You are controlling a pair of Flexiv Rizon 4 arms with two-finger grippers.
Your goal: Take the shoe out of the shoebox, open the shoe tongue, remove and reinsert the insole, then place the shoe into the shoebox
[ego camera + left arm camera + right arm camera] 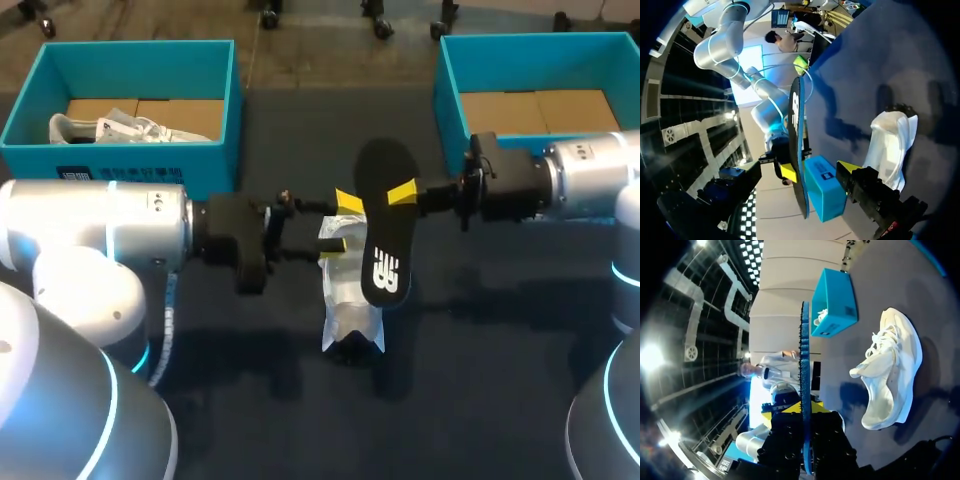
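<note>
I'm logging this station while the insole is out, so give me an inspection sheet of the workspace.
Surface: dark table.
Job's things: shoe on table; insole out, held above it; second shoe in left box; right box holds no shoe.
Clutter: nothing seen.
Grippers: right gripper, jaws shut on insole; left gripper at shoe's opening, jaws open.
Cables: cable hanging beside left arm.
Surroundings: person nearby; chair wheels on floor beyond table.
</note>
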